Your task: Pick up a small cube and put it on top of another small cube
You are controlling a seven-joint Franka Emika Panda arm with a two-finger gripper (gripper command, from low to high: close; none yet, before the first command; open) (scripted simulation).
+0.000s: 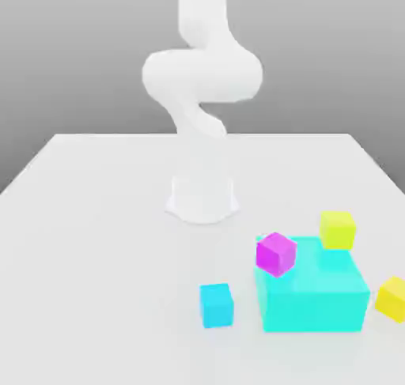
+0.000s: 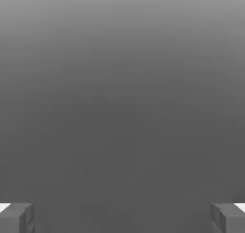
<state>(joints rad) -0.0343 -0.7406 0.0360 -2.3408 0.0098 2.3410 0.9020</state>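
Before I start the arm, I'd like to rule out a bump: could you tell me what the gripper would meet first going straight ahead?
The way ahead of the open gripper looks free, though depth is hard to judge against plain grey.

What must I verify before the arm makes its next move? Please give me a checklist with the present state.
- Pincer open and empty: ok
- Magenta cube free of other cubes: ok
- Blue cube upright, with nothing on top: ok
- One small cube already stacked on another small cube: not ok
- Pincer lined up over a cube: not ok
- Which cube to lift and which to stack on: cannot tell
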